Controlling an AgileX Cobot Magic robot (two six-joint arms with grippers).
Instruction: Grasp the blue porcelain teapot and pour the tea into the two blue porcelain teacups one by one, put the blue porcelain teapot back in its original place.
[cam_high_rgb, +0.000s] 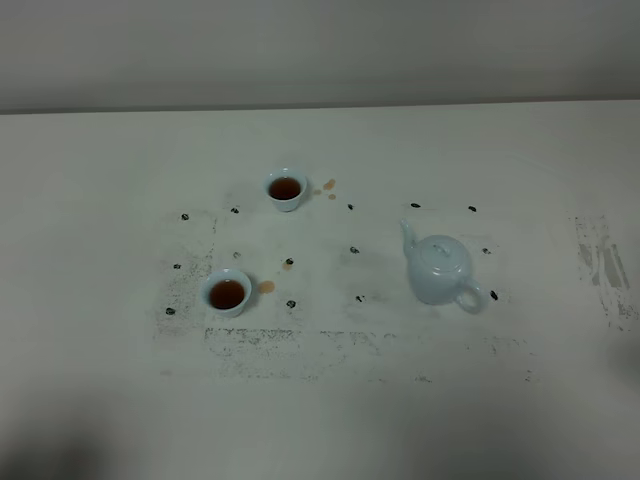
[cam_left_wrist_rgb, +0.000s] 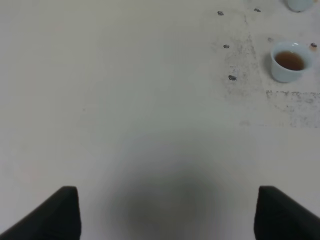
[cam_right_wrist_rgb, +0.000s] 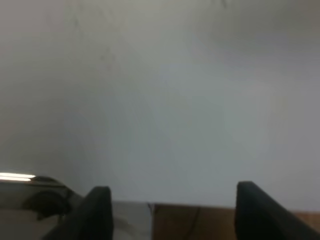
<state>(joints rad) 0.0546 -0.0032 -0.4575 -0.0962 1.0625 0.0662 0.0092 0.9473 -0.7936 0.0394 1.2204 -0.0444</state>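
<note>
Exterior high: teapot (cam_high_rgb: 440, 268) upright, spout far-left, handle near-right.

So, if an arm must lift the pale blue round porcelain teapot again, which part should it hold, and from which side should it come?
Probably the loop handle of the pale blue round porcelain teapot. It sticks out toward the front right of the white table, opposite the spout, with free space around it. The right gripper, open and empty, is on that side, so come from the front right with one finger through the loop.
</note>
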